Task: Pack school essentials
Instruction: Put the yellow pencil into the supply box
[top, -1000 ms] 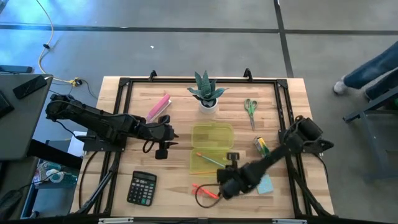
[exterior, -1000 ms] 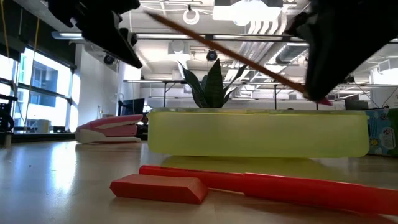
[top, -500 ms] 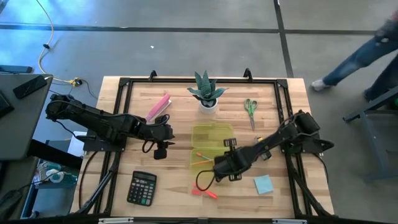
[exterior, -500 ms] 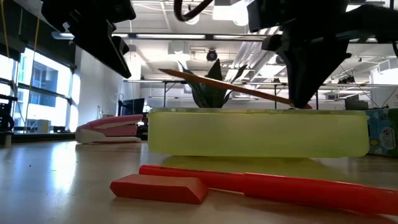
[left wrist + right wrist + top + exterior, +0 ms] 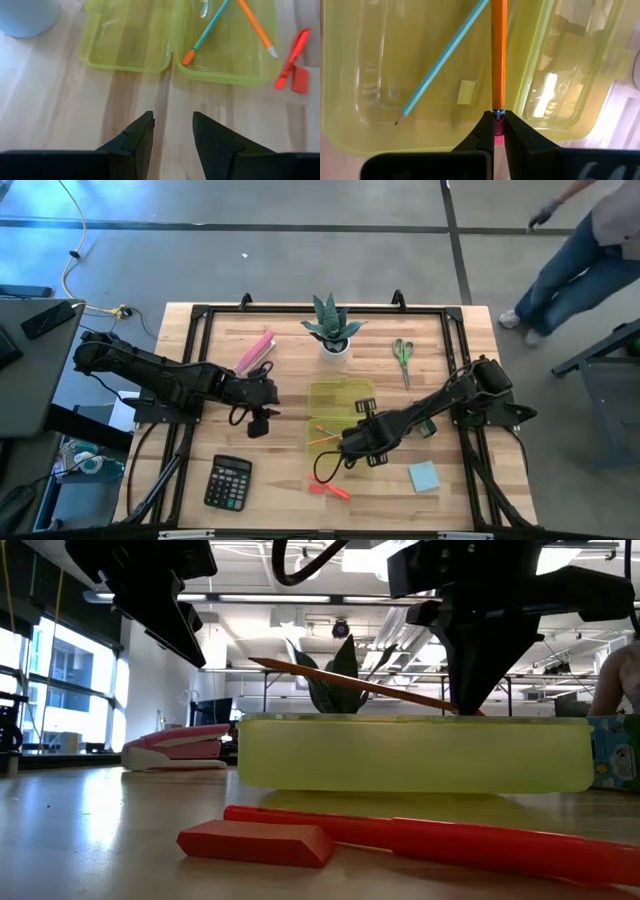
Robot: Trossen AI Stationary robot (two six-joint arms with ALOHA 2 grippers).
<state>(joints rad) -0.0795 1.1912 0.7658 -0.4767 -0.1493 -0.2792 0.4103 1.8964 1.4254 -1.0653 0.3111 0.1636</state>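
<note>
An open yellow-green case (image 5: 340,415) lies at the table's middle with a teal-green pencil (image 5: 445,60) inside. My right gripper (image 5: 348,446) hangs over the case's near half, shut on an orange pencil (image 5: 350,685). My left gripper (image 5: 172,135) stands open above bare wood left of the case. A red pen (image 5: 420,835) and a red eraser (image 5: 255,843) lie near the front edge. The green-handled scissors (image 5: 402,355) lie at the far right, a light-blue note pad (image 5: 423,476) at the near right. My right gripper pinches the orange pencil's eraser end (image 5: 498,116) between its two fingertips, coming from above and pointing steeply down. The pencil runs on from the fingers, slanting low above the case's rim (image 5: 415,722), its point (image 5: 252,663) toward the table's left and clear of the case.
A black calculator (image 5: 228,482) sits at the near left, a pink bar (image 5: 255,352) at the far left, and a potted plant (image 5: 335,325) behind the case. A small green-yellow block (image 5: 424,423) shows by the right arm. A person walks past beyond the table's far right.
My right gripper has carried the orange pencil from the near edge toward the far edge and a little left, over the case, rolling as it went. The pencil has tipped from a steep slant to a flatter one, just above the rim. The note pad is uncovered.
</note>
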